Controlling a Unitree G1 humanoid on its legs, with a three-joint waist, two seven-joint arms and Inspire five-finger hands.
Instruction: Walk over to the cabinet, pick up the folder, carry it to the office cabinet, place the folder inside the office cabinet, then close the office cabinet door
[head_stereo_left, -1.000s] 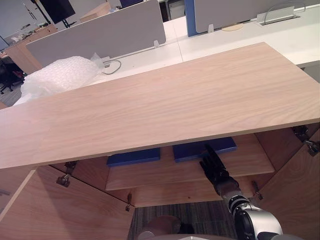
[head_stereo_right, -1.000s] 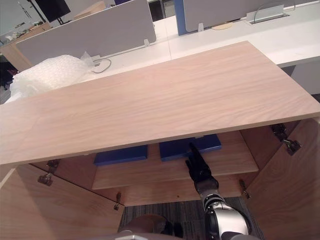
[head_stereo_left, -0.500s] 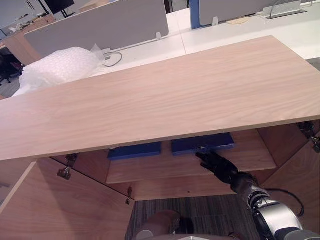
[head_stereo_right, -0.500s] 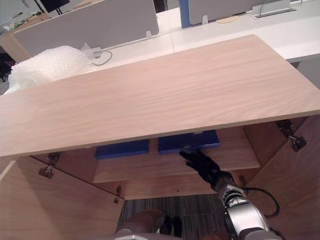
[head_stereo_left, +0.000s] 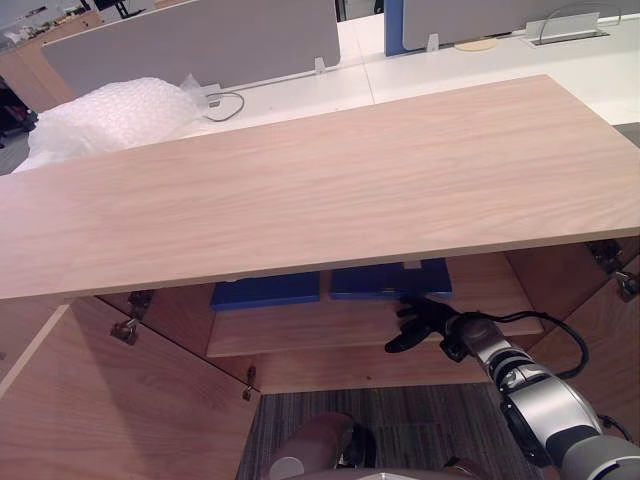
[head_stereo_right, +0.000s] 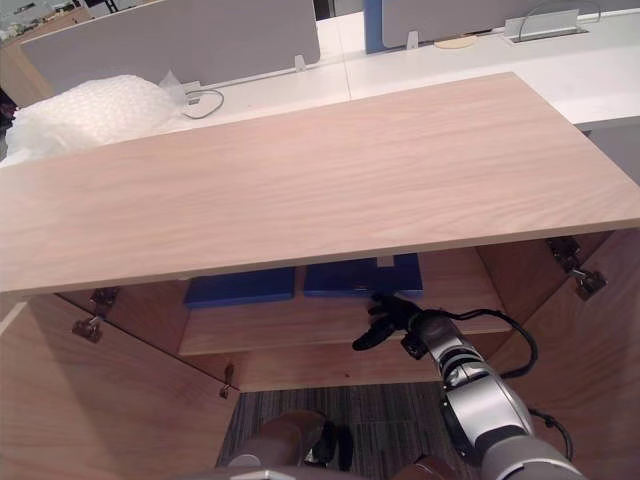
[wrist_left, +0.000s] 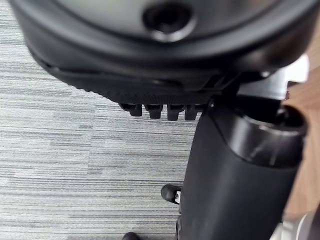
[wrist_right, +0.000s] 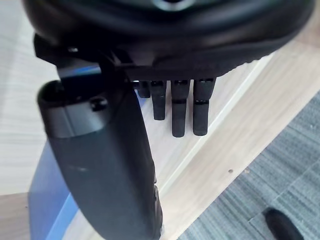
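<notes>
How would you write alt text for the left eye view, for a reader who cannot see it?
The robot's open right hand, holding nothing, reaches to the shelf of an open wooden cabinet, in front of the right blue folder; a second blue folder lies beside it. The cabinet's wide top hides the shelf's back.

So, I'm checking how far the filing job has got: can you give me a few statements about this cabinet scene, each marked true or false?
1. Two dark blue flat folders lie side by side on the wooden shelf of the light wooden cabinet. True.
2. Both cabinet doors are shut. False: the left door and the right door stand open.
3. The right hand holds a folder lifted off the shelf. False: its fingers are straight and hold nothing; both folders lie flat.
4. White bubble wrap lies on the white desk behind the cabinet. True.
</notes>
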